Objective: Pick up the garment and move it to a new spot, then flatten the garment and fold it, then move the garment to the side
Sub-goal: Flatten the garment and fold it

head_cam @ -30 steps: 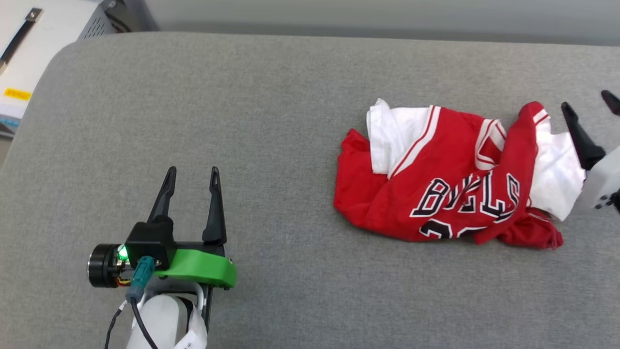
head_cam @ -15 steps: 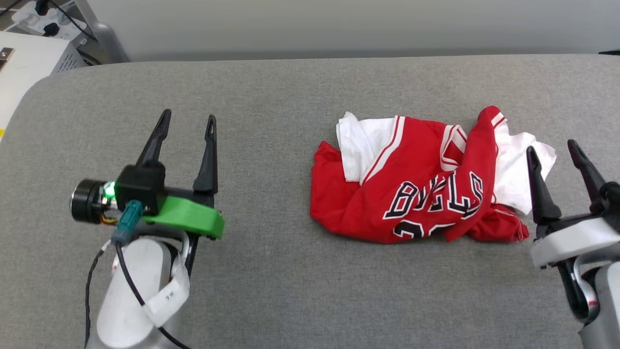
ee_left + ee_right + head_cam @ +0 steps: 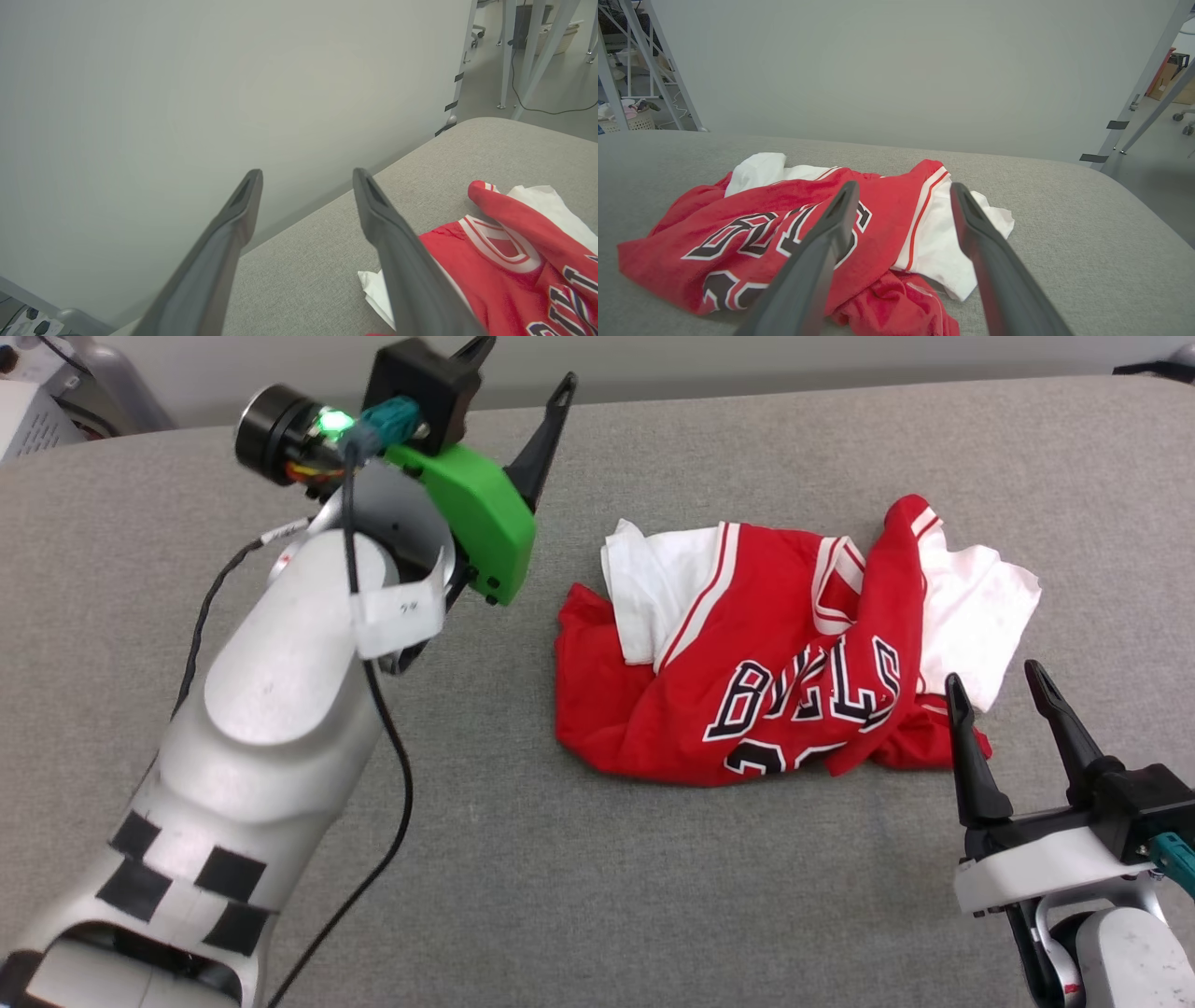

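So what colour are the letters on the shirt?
Black with white edges, on the red garment; the head view shows the letters best.

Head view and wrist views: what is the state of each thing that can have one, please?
Red jersey T-shirt with white sleeves and black lettering: crumpled, unfolded, lying on the grey padded table, not held.
Left gripper with green bracket: open, empty, lifted away from the shirt.
Right gripper with white bracket: open, empty, close to the shirt's near edge.
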Robot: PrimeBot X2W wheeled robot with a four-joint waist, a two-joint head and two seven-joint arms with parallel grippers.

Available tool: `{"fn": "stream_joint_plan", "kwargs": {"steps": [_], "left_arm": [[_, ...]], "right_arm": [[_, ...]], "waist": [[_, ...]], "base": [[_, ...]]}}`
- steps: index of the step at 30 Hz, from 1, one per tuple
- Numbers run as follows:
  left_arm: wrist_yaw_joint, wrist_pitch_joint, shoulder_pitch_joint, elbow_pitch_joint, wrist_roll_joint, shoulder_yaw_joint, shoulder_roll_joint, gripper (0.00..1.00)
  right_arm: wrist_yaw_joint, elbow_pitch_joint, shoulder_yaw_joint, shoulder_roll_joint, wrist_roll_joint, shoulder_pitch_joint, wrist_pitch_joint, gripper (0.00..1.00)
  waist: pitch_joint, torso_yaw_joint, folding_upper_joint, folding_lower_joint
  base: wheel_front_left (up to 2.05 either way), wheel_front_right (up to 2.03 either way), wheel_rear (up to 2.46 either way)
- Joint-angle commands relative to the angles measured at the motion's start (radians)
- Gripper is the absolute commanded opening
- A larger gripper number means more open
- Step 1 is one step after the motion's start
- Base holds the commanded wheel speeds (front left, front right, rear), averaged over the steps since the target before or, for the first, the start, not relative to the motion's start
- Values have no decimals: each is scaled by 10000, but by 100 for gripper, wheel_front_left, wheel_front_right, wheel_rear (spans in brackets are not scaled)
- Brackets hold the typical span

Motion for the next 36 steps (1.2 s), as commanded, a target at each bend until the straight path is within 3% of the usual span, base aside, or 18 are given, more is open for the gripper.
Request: {"fn": "stream_joint_plan", "kwargs": {"steps": [1, 10, 19, 25, 30, 34, 35, 36], "left_arm": [[-28, 448, -573, 145, -462, -495, 147, 100], [-29, 4013, -3165, 752, -3681, -4390, 642, 100], [-30, 5957, -4410, 1474, -5318, -7104, 1008, 100], [-30, 6912, -4334, 1882, -5478, -7577, 1217, 100], [-30, 8172, -3449, 1588, -4769, -7611, 1697, 100], [-30, 8127, -3192, 1217, -4944, -7614, 1994, 100], [-30, 7993, -3206, 1103, -4977, -7614, 2042, 7], [-30, 7839, -3235, 1020, -5013, -7614, 2067, 0]], "right_arm": [[-6, -79, 58, 44, -90, -34, -48, 100], [-6, -251, 423, 227, -381, -647, -49, 100], [-6, -271, 670, 499, -445, -1180, -49, 100], [-6, -211, 817, 630, -418, -1458, -49, 100], [-6, -141, 872, 698, -451, -1573, -49, 100], [-6, -130, 739, 728, -473, -1581, -49, 100], [-6, -134, 719, 735, -491, -1580, -49, 100], [-6, -138, 710, 739, -505, -1578, -49, 100]], "waist": [[363, -336, 0, 1], [1419, -976, 0, 1], [2386, -1600, 0, 1], [2912, -1866, 0, 1], [3083, -1980, 0, 1], [3057, -1893, 0, 1], [3025, -1846, 0, 1], [2990, -1803, 0, 1]], "base": [[0, 0, 0], [0, 0, 0], [0, 0, 0], [0, 0, 0], [0, 0, 0], [0, 0, 0], [0, 0, 0], [0, 0, 0]]}}
